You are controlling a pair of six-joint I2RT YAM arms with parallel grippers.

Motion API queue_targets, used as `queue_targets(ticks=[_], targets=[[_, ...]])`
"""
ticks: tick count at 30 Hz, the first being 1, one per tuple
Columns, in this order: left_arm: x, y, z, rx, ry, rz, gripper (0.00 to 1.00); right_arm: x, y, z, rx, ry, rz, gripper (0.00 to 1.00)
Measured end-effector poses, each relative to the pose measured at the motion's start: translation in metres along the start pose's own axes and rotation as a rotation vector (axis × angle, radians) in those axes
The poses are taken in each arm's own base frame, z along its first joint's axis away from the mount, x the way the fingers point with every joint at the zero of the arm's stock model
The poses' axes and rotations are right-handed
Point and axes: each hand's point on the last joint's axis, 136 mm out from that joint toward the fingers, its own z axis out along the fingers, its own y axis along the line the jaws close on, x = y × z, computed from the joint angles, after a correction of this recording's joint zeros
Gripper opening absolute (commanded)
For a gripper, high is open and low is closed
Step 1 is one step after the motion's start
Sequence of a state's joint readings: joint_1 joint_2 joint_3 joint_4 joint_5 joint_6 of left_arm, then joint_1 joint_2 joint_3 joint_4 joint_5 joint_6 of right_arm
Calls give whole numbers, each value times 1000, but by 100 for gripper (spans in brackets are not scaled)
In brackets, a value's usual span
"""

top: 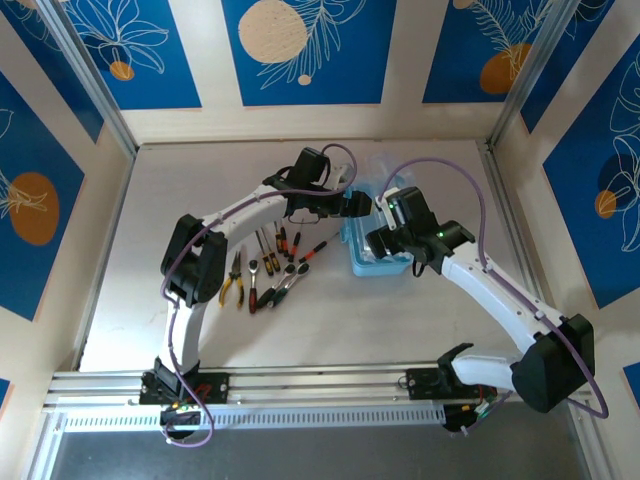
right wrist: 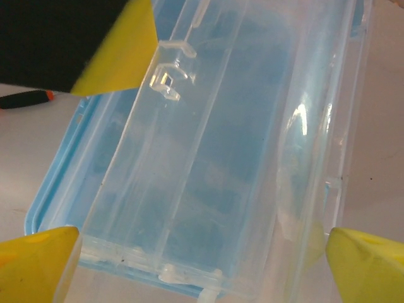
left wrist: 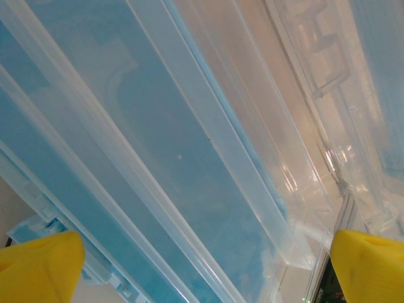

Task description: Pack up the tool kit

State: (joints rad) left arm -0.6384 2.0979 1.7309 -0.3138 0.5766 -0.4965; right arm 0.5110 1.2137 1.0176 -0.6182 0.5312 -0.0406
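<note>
**Q:** Which items are obscured?
**A:** In the top view, at left of centre, the pliers (top: 232, 278), screwdrivers (top: 272, 243) and ratchet wrenches (top: 284, 282) lie exposed on the table (top: 140, 200). To the right of them, both wrists cover the case (top: 375, 264), leaving its lower end visible.

**Q:** Case orientation?
**A:** The long axis runs roughly top to bottom of the frame. The wrist views cut off the clear lid (right wrist: 208, 158), so its position cannot be determined.

**Q:** Jaw condition?
**A:** The left gripper (left wrist: 205, 268) is spread wide above the case. The right gripper (right wrist: 202, 265) is also spread wide and straddles the case end, but contact there cannot be determined.

Nothing legible here — no text, label, brand, number or sign can be read on any surface.
</note>
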Motion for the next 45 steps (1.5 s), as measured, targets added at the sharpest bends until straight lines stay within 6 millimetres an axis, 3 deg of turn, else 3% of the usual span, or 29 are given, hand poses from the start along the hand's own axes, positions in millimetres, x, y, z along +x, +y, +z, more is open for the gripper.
queue_targets(ticks=[14, 21, 29, 34, 45], targets=[[0, 0, 0, -1, -1, 2, 100, 0, -12, -1, 98, 1, -25, 73], [-7, 13, -9, -21, -15, 4, 100, -1, -17, -1, 124, -2, -23, 72], [6, 53, -35, -133, -11, -38, 100, -3, -18, -4, 128, -4, -22, 72], [23, 71, -32, -173, 23, -66, 100, -4, -18, -4, 128, -5, -21, 72], [26, 87, -10, -151, 28, -87, 100, -6, -19, -6, 126, -10, -19, 72]])
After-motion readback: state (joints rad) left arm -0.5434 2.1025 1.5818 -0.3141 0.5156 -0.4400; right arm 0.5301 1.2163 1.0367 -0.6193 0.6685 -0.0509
